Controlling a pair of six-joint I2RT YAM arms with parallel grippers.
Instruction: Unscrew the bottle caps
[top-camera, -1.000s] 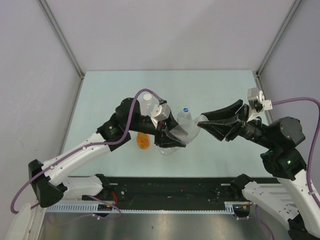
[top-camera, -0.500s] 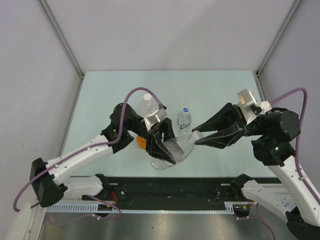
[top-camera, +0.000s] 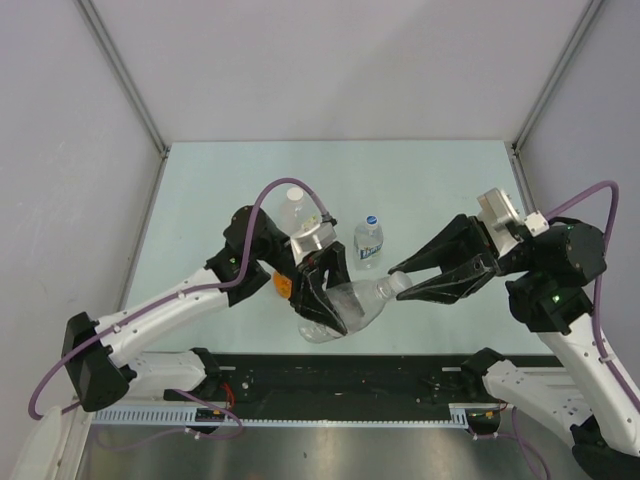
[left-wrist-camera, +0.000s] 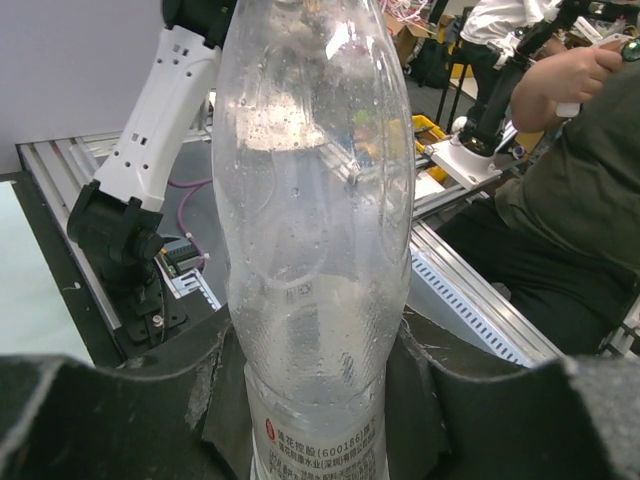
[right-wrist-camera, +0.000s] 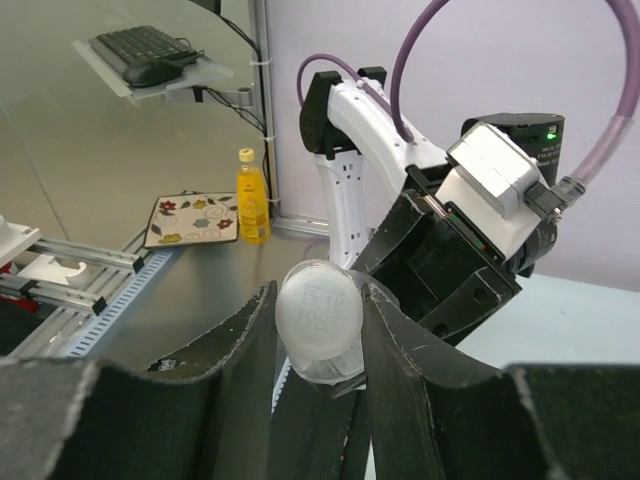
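My left gripper (top-camera: 325, 300) is shut on the body of the largest clear bottle (top-camera: 350, 305) and holds it tilted above the table, neck pointing right. In the left wrist view the bottle (left-wrist-camera: 315, 200) fills the space between my fingers (left-wrist-camera: 470, 400). My right gripper (top-camera: 400, 283) is shut on its white cap (right-wrist-camera: 319, 315), one finger pressed on each side. The blue-label bottle (top-camera: 370, 243) stands upright behind, with its blue cap (top-camera: 371, 220) on. The small bottle (top-camera: 291, 208) with a white cap (top-camera: 294, 195) stands behind my left arm.
An orange patch (top-camera: 283, 285) shows beside my left gripper; I cannot tell what it is. The black rail (top-camera: 340, 375) runs along the near edge. Grey walls close the table on the left, back and right.
Both grippers have moved toward the near edge with the large bottle held between them. The right wrist has turned while its fingers stay on the cap.
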